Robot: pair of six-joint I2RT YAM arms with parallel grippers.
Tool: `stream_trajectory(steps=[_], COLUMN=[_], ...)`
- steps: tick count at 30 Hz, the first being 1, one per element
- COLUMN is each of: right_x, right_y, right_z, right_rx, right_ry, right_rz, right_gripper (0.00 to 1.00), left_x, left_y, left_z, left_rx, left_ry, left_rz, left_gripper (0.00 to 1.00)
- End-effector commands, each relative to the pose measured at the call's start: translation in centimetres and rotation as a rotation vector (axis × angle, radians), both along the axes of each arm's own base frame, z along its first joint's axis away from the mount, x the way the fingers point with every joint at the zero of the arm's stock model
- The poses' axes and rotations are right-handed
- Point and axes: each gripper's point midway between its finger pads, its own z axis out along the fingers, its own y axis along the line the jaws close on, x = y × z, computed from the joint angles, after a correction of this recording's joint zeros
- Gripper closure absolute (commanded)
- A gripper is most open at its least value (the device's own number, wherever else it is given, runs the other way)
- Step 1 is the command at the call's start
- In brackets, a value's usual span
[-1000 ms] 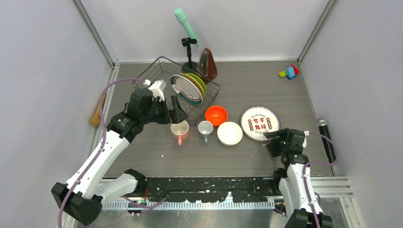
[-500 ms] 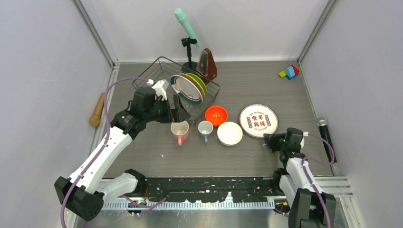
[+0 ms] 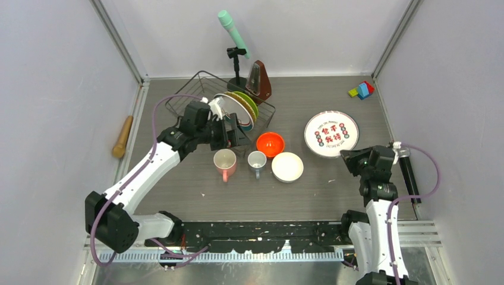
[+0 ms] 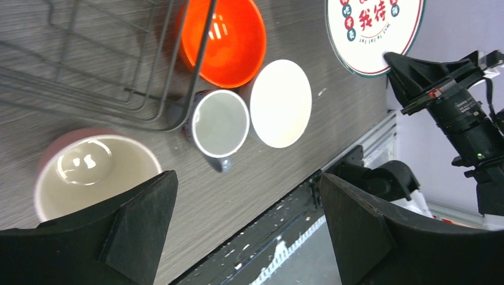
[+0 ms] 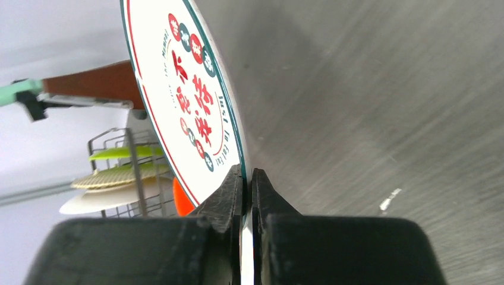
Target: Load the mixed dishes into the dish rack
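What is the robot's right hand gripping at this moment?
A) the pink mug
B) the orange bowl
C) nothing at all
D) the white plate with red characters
D: in the right wrist view the right hand is pinched shut on the rim of the white plate with red characters.

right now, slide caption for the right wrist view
Right gripper shut on the rim of the teal-rimmed plate, dish rack behind.
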Motion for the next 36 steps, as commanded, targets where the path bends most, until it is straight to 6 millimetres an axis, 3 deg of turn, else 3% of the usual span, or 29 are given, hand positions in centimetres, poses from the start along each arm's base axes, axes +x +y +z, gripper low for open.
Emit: stream_trajectory(steps=[1, 5, 14, 19, 25, 34, 36], right_x=[1.0, 0.9, -0.2, -1.2, -2.0, -2.4, -2.3], right_y=[1.5, 4.4, 10.1, 12.7, 13.8, 14.8, 14.7], right_z=[6.7, 9.6, 13.0, 13.6, 13.7, 13.5, 13.3], right_rx=[-0.063, -0.021, 0.024, 0.010, 0.017, 0.047, 0.045], right_ry=[-0.148, -0.223, -0.287, -0.300, -0.309, -0.306, -0.296], right_rz=[0.149, 0.321, 0.613, 0.725, 0.785, 0.836, 0.832], right_gripper=[1.00, 1.00, 1.00, 1.00, 1.00, 1.00, 0.99], left_x=[1.2, 2.3, 4.0, 4.2, 4.2, 3.7, 3.7], left_y=[-3.1, -4.7, -6.7, -7.3, -7.3, -8.3, -8.6], left_z=[5.1, 6.2, 5.7, 5.7, 5.5, 5.6, 5.8], left_rx=[-0.150, -0.207, -0.205, -0.219, -0.225, -0.287, -0.314], left_ry=[-0.094, -0.116, -0.132, -0.129, -0.119, -0.102, -0.103], left_rz=[-0.041, -0.033, -0.019, -0.013, -0.002, -0.036, -0.045], left_gripper=[0.08, 0.12, 0.20, 0.21, 0.25, 0.69, 0.88])
